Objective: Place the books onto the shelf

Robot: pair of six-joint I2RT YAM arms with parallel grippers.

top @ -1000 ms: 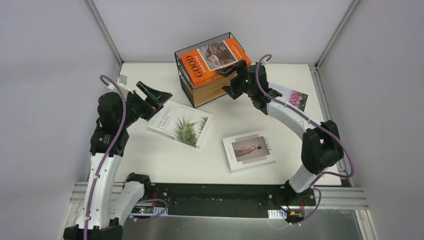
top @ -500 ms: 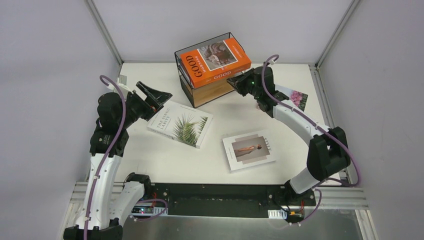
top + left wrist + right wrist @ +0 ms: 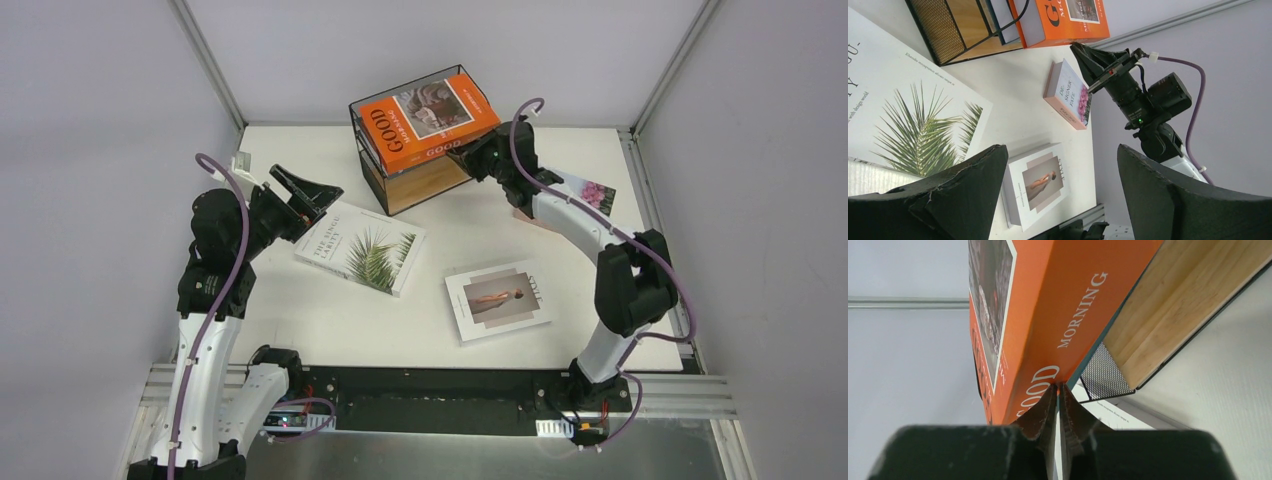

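The palm-leaf book [image 3: 365,250] lies flat on the desk [image 3: 300,320], with the left pincer [image 3: 312,200] wide open over its edge, idle and high above it. Farther back, the right pincer [image 3: 462,152], closed narrow, touches the orange book [image 3: 425,120] lying askew atop the shelf [image 3: 415,185], probably to nudge it square.

A second ago the right gripper [image 3: 460,153] stood wide open around the lower-right corner of the orange book [image 3: 425,120]. It has since closed, tips together against that book's edge in the upper centre of the frame. Its elbow swung out to the right, then back left.
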